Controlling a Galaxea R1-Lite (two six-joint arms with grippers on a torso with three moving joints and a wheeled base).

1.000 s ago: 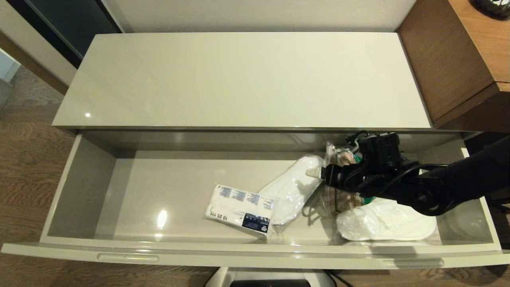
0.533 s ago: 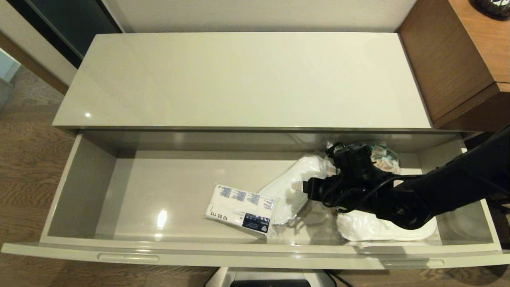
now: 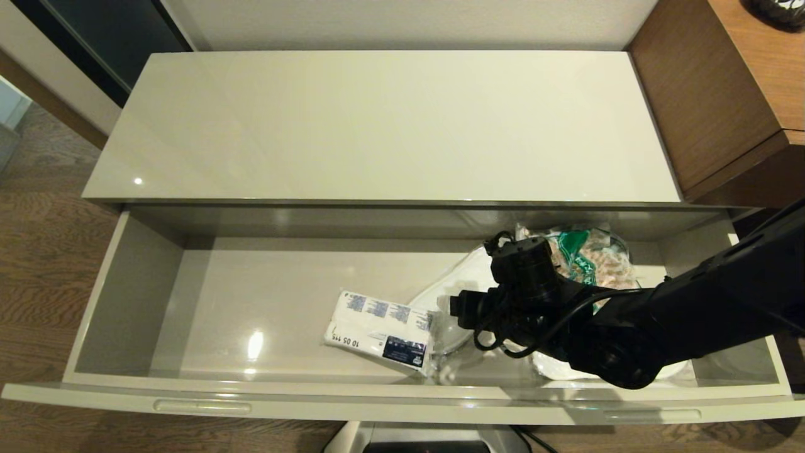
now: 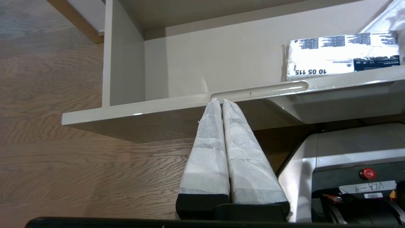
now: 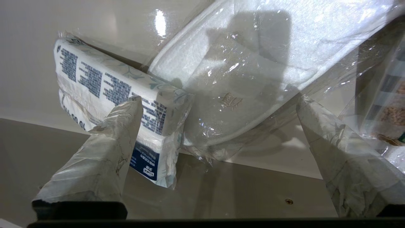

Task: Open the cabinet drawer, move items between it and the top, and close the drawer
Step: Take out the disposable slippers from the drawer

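Floor (image 3: 44, 251): brown wood-grain planks, laid on both sides.
Wall (image 3: 409, 22): plain pale, at rear.
Brown furniture (image 3: 723, 94): taller wood-grain unit, stood at right.
Dark panel (image 3: 107, 44): glossy, upper left.

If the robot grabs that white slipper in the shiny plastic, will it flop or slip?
Probably both. The slipper looks thin and flat, so it would likely droop at its ends. Its clear wrap is glossy and wrinkled, so the open right gripper may pinch loose film and slide. It looks light.

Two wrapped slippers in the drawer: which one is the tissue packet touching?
The slipper lying diagonally mid-drawer; its toe end meets the tissue packet. The other slipper lies apart, under the right arm.
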